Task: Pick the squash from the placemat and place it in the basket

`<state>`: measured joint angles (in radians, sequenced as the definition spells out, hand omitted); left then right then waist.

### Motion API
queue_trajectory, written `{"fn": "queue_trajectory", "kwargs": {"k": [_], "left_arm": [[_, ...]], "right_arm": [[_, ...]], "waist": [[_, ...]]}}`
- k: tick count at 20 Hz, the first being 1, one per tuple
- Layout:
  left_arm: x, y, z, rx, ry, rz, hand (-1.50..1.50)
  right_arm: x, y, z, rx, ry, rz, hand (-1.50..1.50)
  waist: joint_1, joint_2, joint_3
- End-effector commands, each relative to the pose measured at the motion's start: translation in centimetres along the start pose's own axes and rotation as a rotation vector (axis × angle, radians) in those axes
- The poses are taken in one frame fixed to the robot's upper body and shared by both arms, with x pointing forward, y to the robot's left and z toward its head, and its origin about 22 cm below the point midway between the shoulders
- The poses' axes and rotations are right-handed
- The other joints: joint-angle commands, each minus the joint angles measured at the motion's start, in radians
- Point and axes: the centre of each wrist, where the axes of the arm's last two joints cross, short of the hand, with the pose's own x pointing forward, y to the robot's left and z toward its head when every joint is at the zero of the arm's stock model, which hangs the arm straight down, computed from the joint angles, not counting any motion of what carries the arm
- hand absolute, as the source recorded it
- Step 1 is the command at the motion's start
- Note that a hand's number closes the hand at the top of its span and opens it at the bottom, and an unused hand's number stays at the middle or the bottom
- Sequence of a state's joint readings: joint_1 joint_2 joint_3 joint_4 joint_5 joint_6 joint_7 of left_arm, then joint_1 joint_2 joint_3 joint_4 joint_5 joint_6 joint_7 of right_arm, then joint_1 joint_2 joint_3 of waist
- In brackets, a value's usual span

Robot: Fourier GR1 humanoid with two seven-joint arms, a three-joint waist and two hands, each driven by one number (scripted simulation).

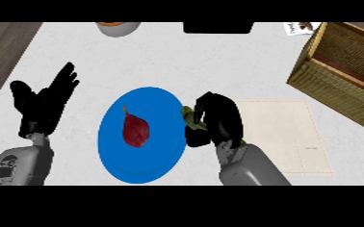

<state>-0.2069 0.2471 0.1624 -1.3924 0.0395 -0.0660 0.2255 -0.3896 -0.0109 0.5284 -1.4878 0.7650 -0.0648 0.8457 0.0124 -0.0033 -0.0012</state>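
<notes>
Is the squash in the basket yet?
No. The right hand curls around the squash beside the blue plate, away from the basket.

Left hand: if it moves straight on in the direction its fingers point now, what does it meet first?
The left hand points up and slightly right; the way looks free across the counter, perhaps until the bowl.

We are looking down at a pale, marbled counter (pixel 177 62). A blue plate (pixel 113 154) is lying on it left of centre, and a beige placemat (pixel 298 134) is lying flat to its right. A wicker basket (pixel 334 67) is standing at the right edge. A bowl (pixel 118 27) and a black object (pixel 218 27) are sitting along the far edge.
</notes>
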Motion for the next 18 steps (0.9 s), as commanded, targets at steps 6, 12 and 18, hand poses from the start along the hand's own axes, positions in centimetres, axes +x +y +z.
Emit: {"fn": "queue_trajectory", "kwargs": {"k": [6, 12, 18], "left_arm": [[-0.1, 0.0, 0.4, 0.027, -0.001, 0.006, 0.00], [0.8, 1.2, 0.1, 0.005, -0.004, 0.006, 0.00], [0.1, 0.2, 0.8, -0.003, 0.013, -0.002, 0.00]], "right_arm": [[6.8, -4.7, 6.6, -0.299, -0.272, -0.340, 1.50], [10.0, -8.5, 8.2, -0.478, -0.190, -0.304, 1.50], [12.1, -14.3, 7.6, -0.610, -0.111, -0.266, 1.50]], "waist": [[-0.014, -0.007, 0.001], [-0.012, -0.003, 0.000], [-0.008, -0.005, 0.000]]}}
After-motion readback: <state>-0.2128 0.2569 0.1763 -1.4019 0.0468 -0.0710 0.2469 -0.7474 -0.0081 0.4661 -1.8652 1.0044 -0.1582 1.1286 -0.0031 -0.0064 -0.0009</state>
